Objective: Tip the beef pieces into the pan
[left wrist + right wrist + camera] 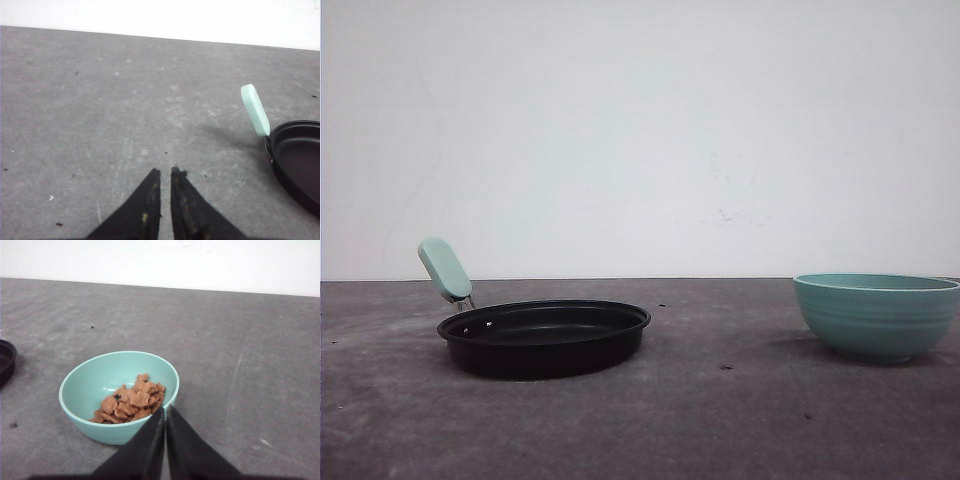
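Observation:
The black pan point(544, 337) sits on the grey table at the left of the front view, its mint-green handle point(445, 268) angled up and to the left. In the left wrist view the pan point(300, 160) and its handle point(255, 110) lie off to one side of my left gripper point(165, 171), which is shut and empty above bare table. A heap of reddish-brown beef pieces point(131, 401) lies in the teal bowl point(85, 390). My right gripper point(165, 408) is shut and empty, just above the bowl's near rim.
The teal bowl point(876, 314) stands at the right of the front view, well apart from the pan. A white wall rises behind the table's far edge. Dark specks dot the grey tabletop point(720, 400). The pan's edge point(6, 360) shows in the right wrist view.

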